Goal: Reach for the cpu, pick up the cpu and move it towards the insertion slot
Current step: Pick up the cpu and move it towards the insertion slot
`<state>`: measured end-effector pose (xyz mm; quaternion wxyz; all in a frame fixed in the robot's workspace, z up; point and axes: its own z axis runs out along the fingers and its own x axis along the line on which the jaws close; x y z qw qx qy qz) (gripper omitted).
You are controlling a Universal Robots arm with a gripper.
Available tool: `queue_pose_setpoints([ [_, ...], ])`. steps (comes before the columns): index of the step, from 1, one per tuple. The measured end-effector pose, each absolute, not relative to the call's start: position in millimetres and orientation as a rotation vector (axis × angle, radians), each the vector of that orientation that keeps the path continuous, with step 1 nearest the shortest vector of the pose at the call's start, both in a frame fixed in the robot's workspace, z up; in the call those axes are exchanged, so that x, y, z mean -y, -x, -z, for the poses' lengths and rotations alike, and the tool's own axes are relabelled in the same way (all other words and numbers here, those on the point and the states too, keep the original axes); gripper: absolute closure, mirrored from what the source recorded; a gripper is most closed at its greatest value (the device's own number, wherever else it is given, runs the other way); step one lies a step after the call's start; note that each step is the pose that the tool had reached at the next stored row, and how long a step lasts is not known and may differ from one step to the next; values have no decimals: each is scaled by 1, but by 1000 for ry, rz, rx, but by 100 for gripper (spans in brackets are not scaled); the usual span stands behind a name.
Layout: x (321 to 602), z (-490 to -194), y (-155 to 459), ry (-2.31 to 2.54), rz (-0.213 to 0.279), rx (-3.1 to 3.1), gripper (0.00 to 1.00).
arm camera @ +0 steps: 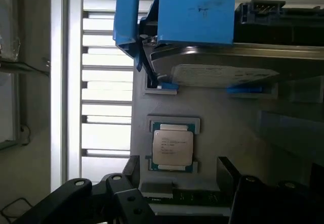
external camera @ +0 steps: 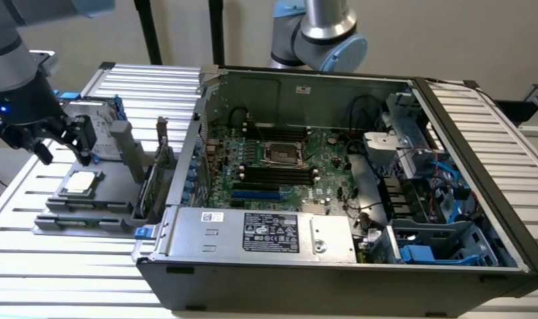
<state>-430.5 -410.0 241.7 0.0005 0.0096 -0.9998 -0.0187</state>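
Cpu [external camera: 80, 181] [arm camera: 172, 148]: lies flat, metal top up, in a square recess of the grey holder [external camera: 109, 199] on the slatted table [external camera: 38, 266], at the exterior view's left of the open computer case [external camera: 340, 272]. In the wrist view it sits in line with the gap between the two fingers, a little ahead of their tips. In the exterior view it is just under the fingertips, apart from them.

Gripper [external camera: 64, 158] [arm camera: 178, 165]: fingers [arm camera: 132, 169] spread wide, released, nothing between them, no contact with the cpu or the holder. It hangs over the holder, close beside the hard drive [external camera: 96, 129] [arm camera: 223, 74], which stands on edge in its blue frame [arm camera: 195, 13].

Insertion slot [external camera: 284, 153]: on the green motherboard [external camera: 326, 163] inside the case, well apart from the gripper. No chip seen in it.

Count: cpu 1; hard drive 1; insertion slot 1; fingers 2; blue card slot [external camera: 255, 196] 1.
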Motion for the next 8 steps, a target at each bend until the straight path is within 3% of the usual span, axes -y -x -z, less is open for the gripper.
queue_pose_setpoints([
  [8, 410, -227, 431, -30, 59, 3140, 29],
])
